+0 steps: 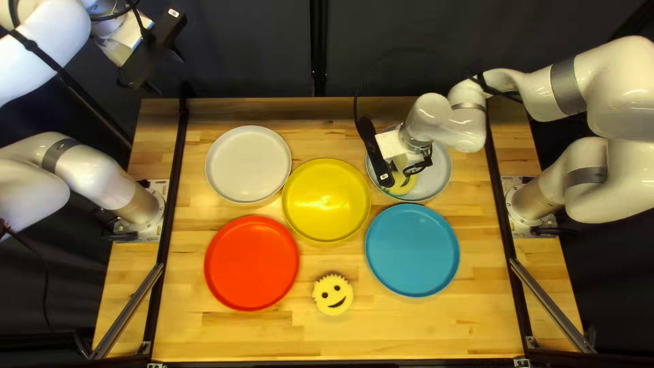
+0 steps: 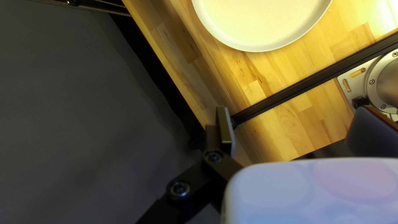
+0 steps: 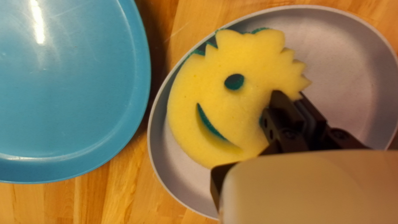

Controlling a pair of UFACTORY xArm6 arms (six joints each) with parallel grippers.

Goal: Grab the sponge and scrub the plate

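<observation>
The right fingers [image 1: 419, 163] pinch the sponge [image 3: 248, 54] over the grey plate [image 3: 340, 74]; the left fingers [image 1: 151, 88] stand wide.

Yellow over green coloured the far sponge [image 3: 248, 54]; the near sponge [image 1: 333, 300] was yellow with a dark smiling face. A pale grey plate [image 3: 344, 83], an off-white plate [image 1: 248, 163], a yellow plate [image 1: 326, 200], a red plate [image 1: 251, 263] and a blue plate [image 1: 412, 250] brightened the brown-streaked desk [image 1: 409, 330].

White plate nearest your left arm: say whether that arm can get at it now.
Likely yes: my left claw hangs open past the table's far edge, the white plate lies uncovered, and my right arm is over the grey plate.
</observation>
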